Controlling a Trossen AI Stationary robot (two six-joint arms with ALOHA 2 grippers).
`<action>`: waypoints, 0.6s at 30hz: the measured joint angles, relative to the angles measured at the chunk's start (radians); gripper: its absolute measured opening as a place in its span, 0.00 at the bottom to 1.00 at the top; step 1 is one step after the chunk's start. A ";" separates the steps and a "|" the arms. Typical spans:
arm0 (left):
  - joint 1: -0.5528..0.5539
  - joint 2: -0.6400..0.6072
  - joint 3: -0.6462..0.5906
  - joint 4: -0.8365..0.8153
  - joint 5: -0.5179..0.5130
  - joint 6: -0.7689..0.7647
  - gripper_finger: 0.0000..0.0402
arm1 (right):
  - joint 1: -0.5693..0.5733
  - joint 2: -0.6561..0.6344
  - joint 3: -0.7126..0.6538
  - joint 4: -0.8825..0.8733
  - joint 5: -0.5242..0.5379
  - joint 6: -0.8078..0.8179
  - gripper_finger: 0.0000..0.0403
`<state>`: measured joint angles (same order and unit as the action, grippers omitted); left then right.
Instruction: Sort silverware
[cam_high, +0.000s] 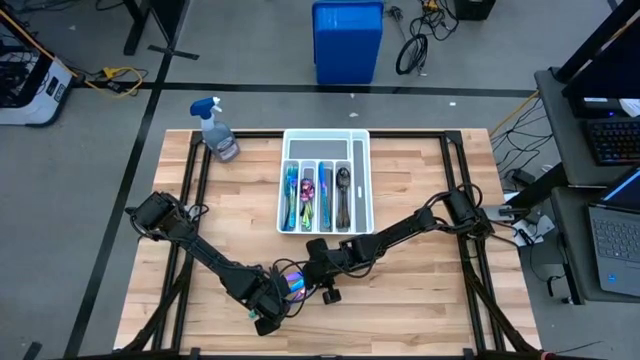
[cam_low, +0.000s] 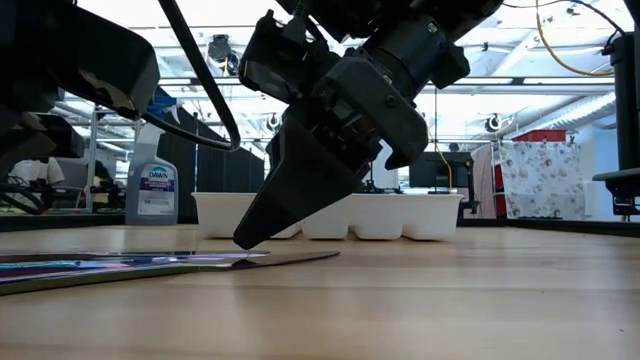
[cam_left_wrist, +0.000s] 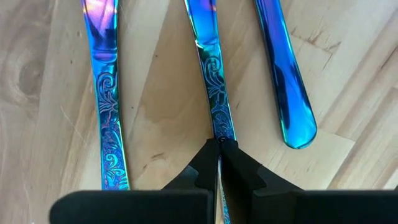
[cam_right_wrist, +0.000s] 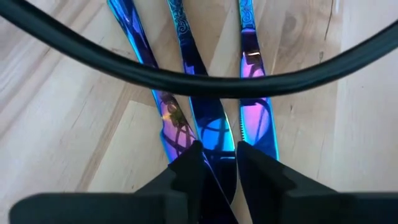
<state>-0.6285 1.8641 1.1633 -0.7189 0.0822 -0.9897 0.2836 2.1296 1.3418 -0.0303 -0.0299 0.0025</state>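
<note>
White tray holds sorted silverware. Right gripper narrowly parted over middle knife; left gripper closed, pinching knife handle.

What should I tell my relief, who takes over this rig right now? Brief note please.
Left gripper: jaws shut on the handle of the middle knife of three lying on the table.
Right gripper: jaws open, straddling the same knife's blade end.
Done: white tray already holds forks, small spoons and dark spoons.
Left: the three knives, to be trayed.
</note>
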 joint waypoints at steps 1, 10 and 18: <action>0.000 0.000 0.000 0.000 0.000 0.000 0.00 | 0.000 0.000 0.000 0.000 0.000 0.000 0.22; 0.000 -0.001 0.061 -0.034 0.001 0.001 0.00 | 0.000 -0.002 0.001 0.000 0.000 0.000 0.25; -0.001 -0.001 0.077 -0.081 -0.042 -0.029 0.00 | 0.000 -0.002 0.001 0.000 0.000 0.000 0.25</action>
<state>-0.6299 1.8633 1.2400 -0.7999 0.0404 -1.0190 0.2836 2.1281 1.3430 -0.0307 -0.0303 0.0028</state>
